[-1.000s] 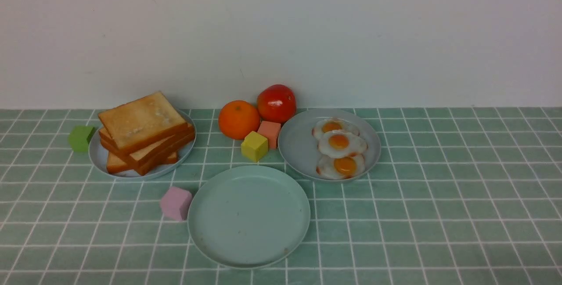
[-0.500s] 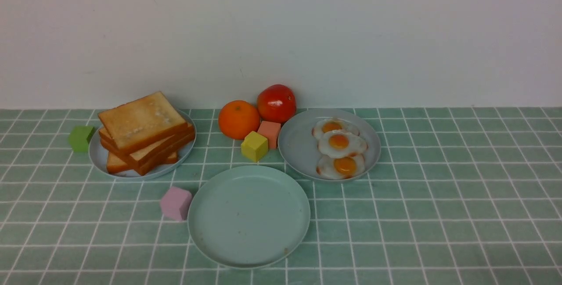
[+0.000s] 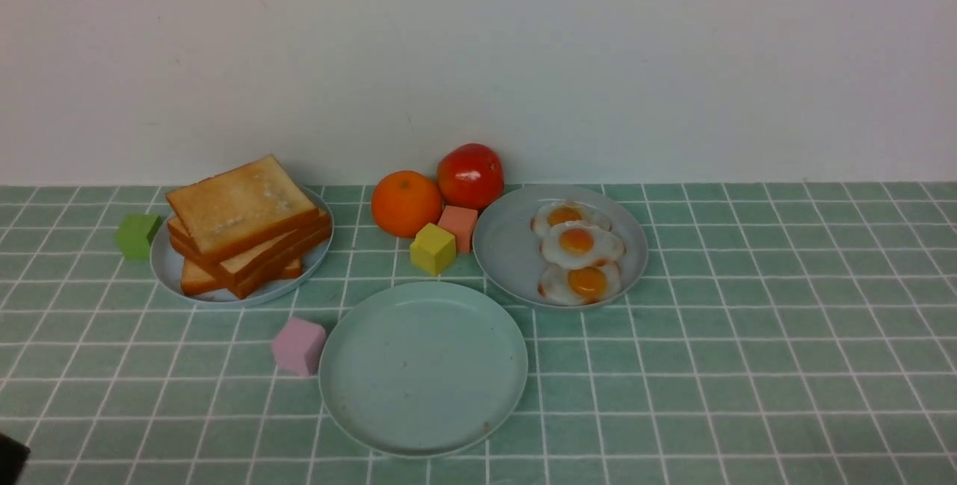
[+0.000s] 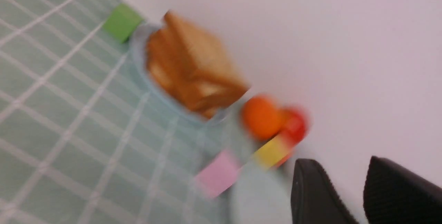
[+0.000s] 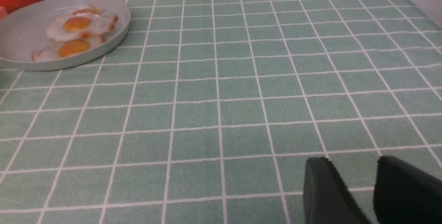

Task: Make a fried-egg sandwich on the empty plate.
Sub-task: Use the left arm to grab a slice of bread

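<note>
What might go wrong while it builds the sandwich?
The toast slices lie in a skewed stack, so a grab might lift two or topple them. The three fried eggs overlap; taking one may drag another. The pink cube sits close beside the empty plate and could get knocked.

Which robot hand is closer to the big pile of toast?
Left. The left gripper sits at the near left, facing the toast pile. The right gripper hangs over bare tablecloth to the right of the egg plate, farther off.
</note>
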You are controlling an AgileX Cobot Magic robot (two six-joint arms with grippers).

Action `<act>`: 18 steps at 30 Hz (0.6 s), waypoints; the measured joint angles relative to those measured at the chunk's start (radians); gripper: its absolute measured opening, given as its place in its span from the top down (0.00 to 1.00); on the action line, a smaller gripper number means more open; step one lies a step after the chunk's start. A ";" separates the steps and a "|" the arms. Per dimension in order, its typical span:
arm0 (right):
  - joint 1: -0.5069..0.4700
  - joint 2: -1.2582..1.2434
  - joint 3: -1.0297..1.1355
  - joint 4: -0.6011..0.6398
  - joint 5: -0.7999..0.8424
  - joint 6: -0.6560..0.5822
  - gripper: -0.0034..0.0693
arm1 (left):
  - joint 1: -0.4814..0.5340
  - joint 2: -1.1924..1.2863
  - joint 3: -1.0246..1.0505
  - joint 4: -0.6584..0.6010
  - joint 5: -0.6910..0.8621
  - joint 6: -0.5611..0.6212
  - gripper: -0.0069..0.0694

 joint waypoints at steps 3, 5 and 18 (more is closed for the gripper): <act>0.000 0.000 0.000 0.000 0.000 0.000 0.62 | 0.000 0.000 0.000 -0.069 -0.118 -0.031 0.60; 0.000 0.000 0.000 0.000 0.000 0.000 0.62 | 0.000 0.000 -0.014 -0.071 -0.136 -0.034 0.65; 0.000 0.000 0.000 0.000 0.000 0.000 0.62 | 0.000 0.551 -0.576 0.216 0.502 0.188 0.93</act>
